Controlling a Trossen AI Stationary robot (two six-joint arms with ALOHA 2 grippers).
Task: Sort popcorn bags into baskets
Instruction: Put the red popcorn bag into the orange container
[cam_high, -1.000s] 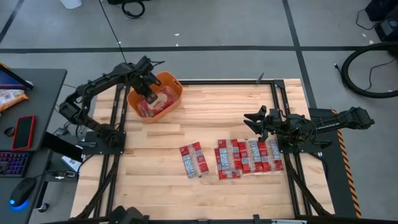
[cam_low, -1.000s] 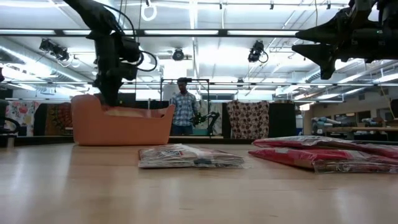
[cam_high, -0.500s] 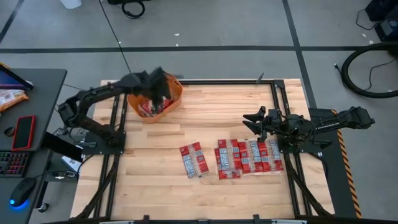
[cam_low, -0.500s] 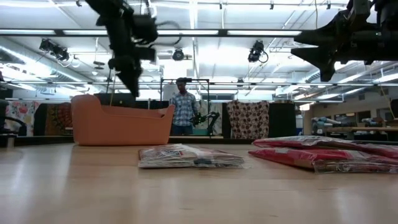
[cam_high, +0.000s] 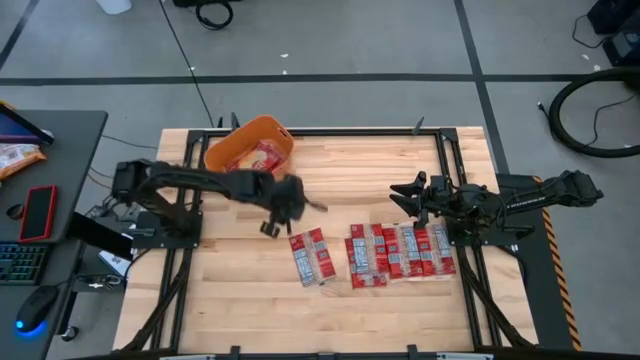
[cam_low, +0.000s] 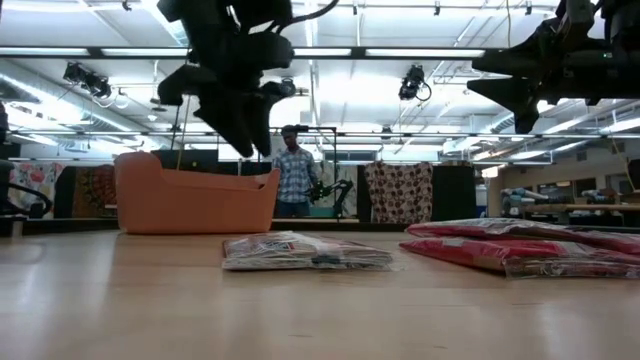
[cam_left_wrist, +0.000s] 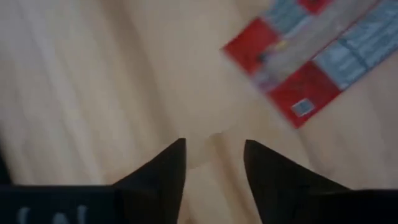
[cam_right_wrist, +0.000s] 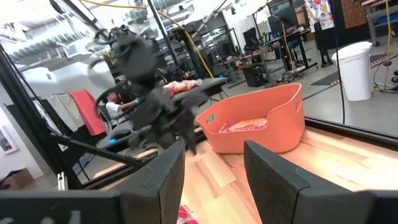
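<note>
Upper left of the high view, the tub (cam_high: 250, 150) already holds a few bags (cam_high: 262, 158). Just right of it and lower, our left gripper (cam_high: 287, 203) hangs over bare wood, fingers apart and empty in the wrist view, a lone bag (cam_high: 312, 256) just below it. We judge that one the next pick: light, flat, probably crinkly and slick, so we'd pinch a short edge rather than press the face. Further right, a row of bags (cam_high: 400, 251) lies overlapping at centre right, likely to drag neighbours along. Above that row waits the right gripper (cam_high: 412, 192), fingers spread, nothing between them. The left gripper blurs, so its height is hard to call.
</note>
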